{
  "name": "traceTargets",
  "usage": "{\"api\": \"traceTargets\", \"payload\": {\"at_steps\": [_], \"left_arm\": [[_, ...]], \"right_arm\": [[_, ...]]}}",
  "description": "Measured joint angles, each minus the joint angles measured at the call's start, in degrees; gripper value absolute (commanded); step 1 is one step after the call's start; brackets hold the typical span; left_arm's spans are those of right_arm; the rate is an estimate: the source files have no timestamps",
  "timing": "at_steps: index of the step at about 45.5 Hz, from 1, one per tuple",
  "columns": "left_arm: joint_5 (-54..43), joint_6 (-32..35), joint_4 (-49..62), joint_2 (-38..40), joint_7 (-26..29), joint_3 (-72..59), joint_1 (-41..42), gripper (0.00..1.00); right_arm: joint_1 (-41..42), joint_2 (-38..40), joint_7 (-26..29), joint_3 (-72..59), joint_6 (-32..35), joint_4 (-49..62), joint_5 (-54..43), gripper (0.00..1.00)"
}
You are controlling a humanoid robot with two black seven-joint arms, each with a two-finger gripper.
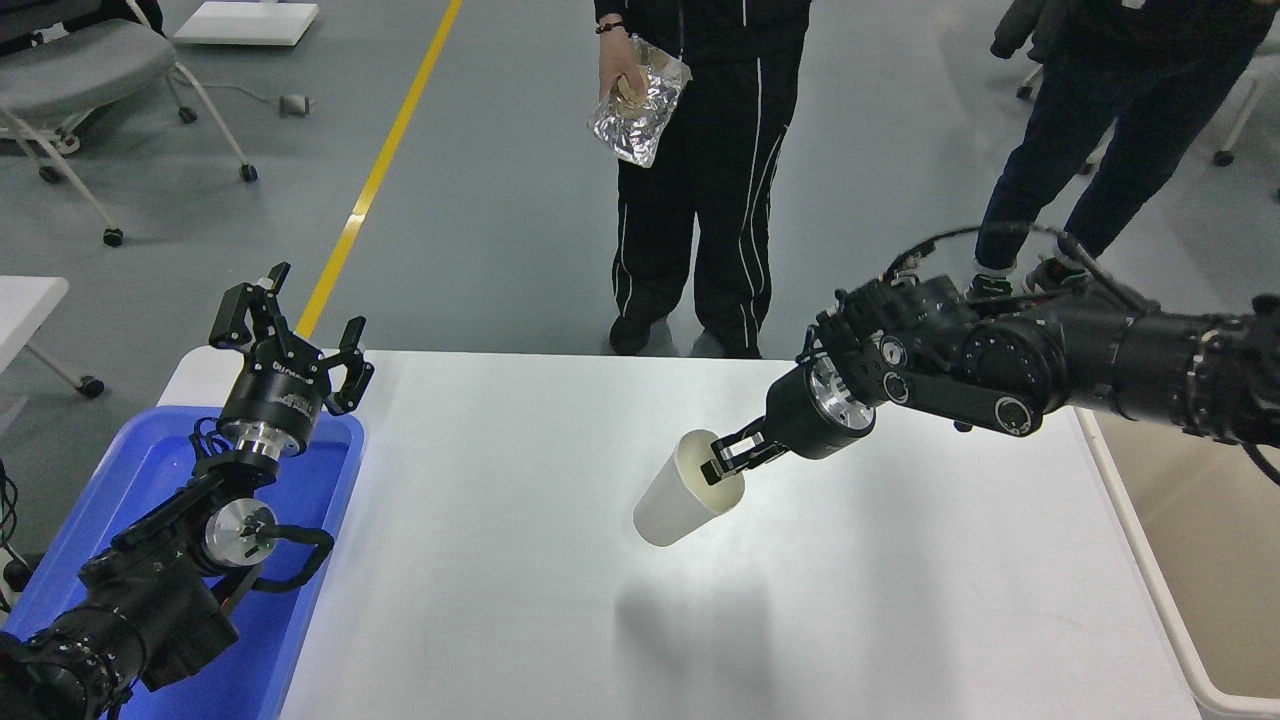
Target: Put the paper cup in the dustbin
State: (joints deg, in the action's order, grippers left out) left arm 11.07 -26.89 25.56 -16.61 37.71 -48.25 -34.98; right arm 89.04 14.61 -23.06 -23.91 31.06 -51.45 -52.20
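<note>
My right gripper (717,463) is shut on the rim of the paper cup (672,504), a plain white tapered cup with a cream inside. The cup hangs tilted in the air above the middle of the white table (480,600), its base pointing down and left, and its shadow lies on the table below. The dustbin (1185,560), a beige bin with a thick rim, stands at the table's right edge and is partly cut off by the picture. My left gripper (290,325) is parked open at the lower left above the blue tray.
A bright blue shallow tray (150,470) sits at the table's left end under my left arm. One person holding a foil bag (640,105) stands at the far side, and another person (1100,130) stands at the top right. An office chair (80,70) stands at the top left.
</note>
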Motion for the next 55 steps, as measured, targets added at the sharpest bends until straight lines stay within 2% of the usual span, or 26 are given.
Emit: {"api": "traceTargets", "payload": {"at_steps": [19, 33, 45, 55], "left_arm": [[0.0, 0.0, -0.02, 0.0, 0.0, 0.0, 0.0, 1.0], [0.01, 0.0, 0.0, 0.0, 0.0, 0.0, 0.0, 1.0], [0.0, 0.0, -0.01, 0.0, 0.0, 0.0, 0.0, 1.0], [0.02, -0.02, 0.05, 0.06, 0.0, 0.01, 0.01, 1.0]], "right_arm": [[5.54, 10.94, -0.07, 12.78, 6.31, 0.1, 5.31, 0.0], [5.89, 15.77, -0.06, 16.41, 7.77, 3.6, 6.21, 0.0], [1.74, 17.08, -0.04, 17.16, 7.95, 21.11, 9.8, 0.0], [-5.41, 17.34, -0.02, 17.28, 7.92, 39.64, 15.92, 0.0]]}}
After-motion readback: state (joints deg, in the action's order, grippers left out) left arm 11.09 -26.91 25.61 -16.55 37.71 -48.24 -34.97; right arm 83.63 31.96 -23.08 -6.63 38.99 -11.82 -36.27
